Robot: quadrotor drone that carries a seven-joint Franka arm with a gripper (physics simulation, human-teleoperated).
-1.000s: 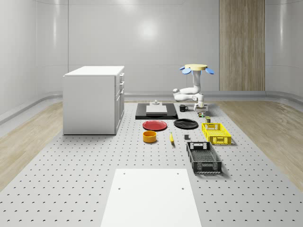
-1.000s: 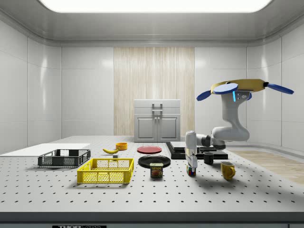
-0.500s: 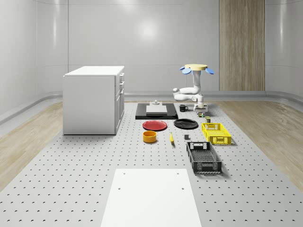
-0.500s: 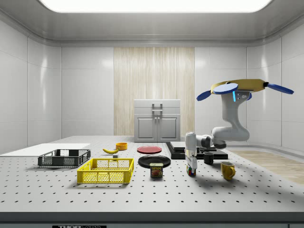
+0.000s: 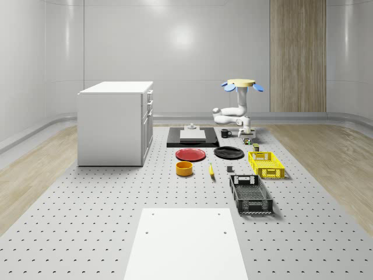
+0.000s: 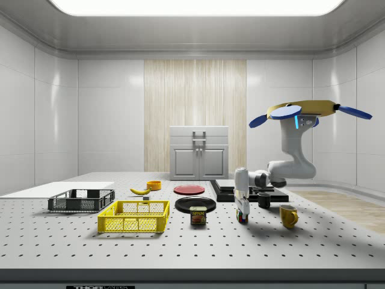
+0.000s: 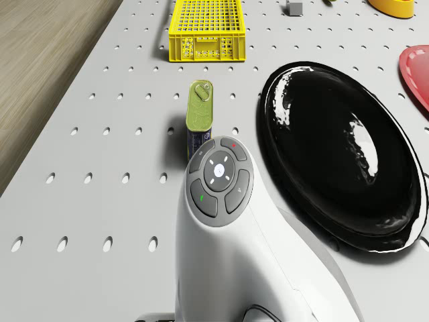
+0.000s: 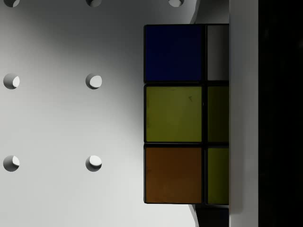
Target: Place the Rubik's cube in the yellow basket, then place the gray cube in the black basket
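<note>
Under hand, Rubik's cube; drone hovering

The can standing just beside the yellow basket carries a label that looks like "SPAM" in yellow letters on dark blue. At the front edge of the table, below that basket, a small dark plate shows pale lettering too cut off to read
</note>
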